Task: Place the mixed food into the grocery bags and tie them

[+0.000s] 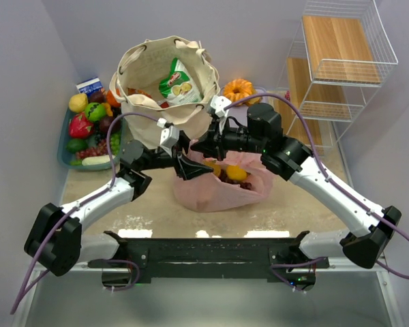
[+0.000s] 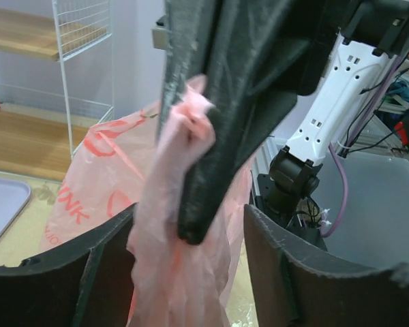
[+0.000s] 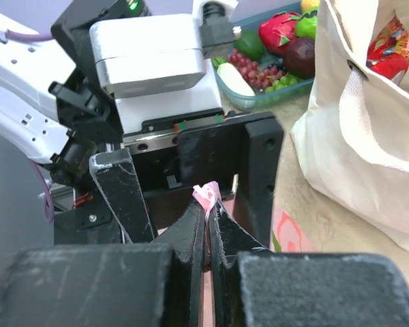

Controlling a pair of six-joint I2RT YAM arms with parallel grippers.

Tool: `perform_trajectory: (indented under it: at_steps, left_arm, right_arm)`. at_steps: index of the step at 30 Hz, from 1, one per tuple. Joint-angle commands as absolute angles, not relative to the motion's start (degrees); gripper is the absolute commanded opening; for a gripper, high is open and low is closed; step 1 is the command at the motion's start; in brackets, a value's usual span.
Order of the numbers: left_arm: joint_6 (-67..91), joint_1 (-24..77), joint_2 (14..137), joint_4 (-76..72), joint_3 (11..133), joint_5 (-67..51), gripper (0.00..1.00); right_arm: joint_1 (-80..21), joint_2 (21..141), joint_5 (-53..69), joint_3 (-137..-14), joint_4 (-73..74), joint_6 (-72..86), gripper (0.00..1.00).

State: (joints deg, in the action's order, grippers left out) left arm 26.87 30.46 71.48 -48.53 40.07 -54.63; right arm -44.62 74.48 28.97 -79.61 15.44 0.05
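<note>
Pink plastic bag sits mid-worktop, just in front of the canvas tote, its mouth slack with yellow and dark food showing inside. The right gripper has its jaws clenched on a twisted strip of the bag's film, a small tuft poking out above the tips. The left gripper has its jaws released and spread, one on each side of the right one's fingers and the hanging plastic.

The main risk, as I judge it, is that the left jaws clamp on the other gripper's fingers instead of the film, since all three overlap closely. The film is thin, so a hard sideways pull could tear it or slip the tuft free. A pull upward could tip the bag and spill its food. The orange ring cake lies out on the worktop behind the right arm, so tying now may leave it unpacked.

Room is tight behind, where the tote is nearly touching the wrists. A purple cable loops over the right arm near the cake. The fruit tray crowds the left wall. Bare worktop lies in front of the bag towards the bases and off to the right. The wire rack stands well apart.
</note>
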Motion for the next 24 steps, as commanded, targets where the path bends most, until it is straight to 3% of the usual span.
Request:
perform_trajectory:
  at_steps: [1, 8, 9, 11, 12, 13, 15, 17, 18, 21, 24]
  left_arm:
    - [30.76, 30.76, 71.54, -58.45, 37.88, -55.02, 0.57]
    - [30.32, 30.76, 71.98, -57.66, 35.33, -54.84, 0.46]
    - [30.24, 30.67, 72.07, -57.66, 35.16, -54.76, 0.36]
    - [29.97, 30.67, 72.25, -57.39, 35.16, -54.84, 0.24]
    - [29.88, 30.76, 72.33, -56.96, 35.24, -54.76, 0.11]
    - [29.71, 30.76, 72.33, -56.69, 35.33, -54.76, 0.04]
    - [29.10, 30.50, 71.99, -53.47, 36.03, -54.41, 0.00]
    - [27.34, 30.15, 71.37, -48.45, 38.04, -53.00, 0.00]
    - [26.64, 29.54, 71.11, -42.42, 39.10, -52.74, 0.00]
    - [22.43, 28.05, 71.89, -25.49, 45.33, -51.77, 0.00]
    - [17.85, 25.07, 73.29, -10.96, 51.32, -51.33, 0.00]
  right_arm:
    - [-44.65, 72.51, 26.55, -81.56, 11.60, 2.46, 0.00]
    - [-44.56, 73.04, 24.35, -82.44, 10.72, 3.43, 0.00]
    - [-44.47, 73.04, 24.26, -82.53, 10.72, 3.69, 0.00]
    - [-44.56, 73.39, 24.08, -82.88, 10.72, 3.69, 0.00]
    - [-44.56, 73.39, 24.08, -82.88, 10.81, 3.52, 0.00]
    - [-44.47, 73.39, 24.08, -83.05, 11.16, 3.25, 0.00]
    - [-44.39, 73.13, 23.38, -83.41, 12.65, 2.12, 0.01]
    - [-43.33, 72.25, 23.55, -83.85, 13.79, 1.06, 0.14]
    - [-42.81, 71.90, 23.90, -84.02, 15.63, 0.36, 0.44]
    - [-40.00, 69.88, 26.27, -84.73, 19.49, -4.64, 0.85]
    - [-37.89, 67.34, 29.70, -84.55, 22.57, -7.72, 0.95]
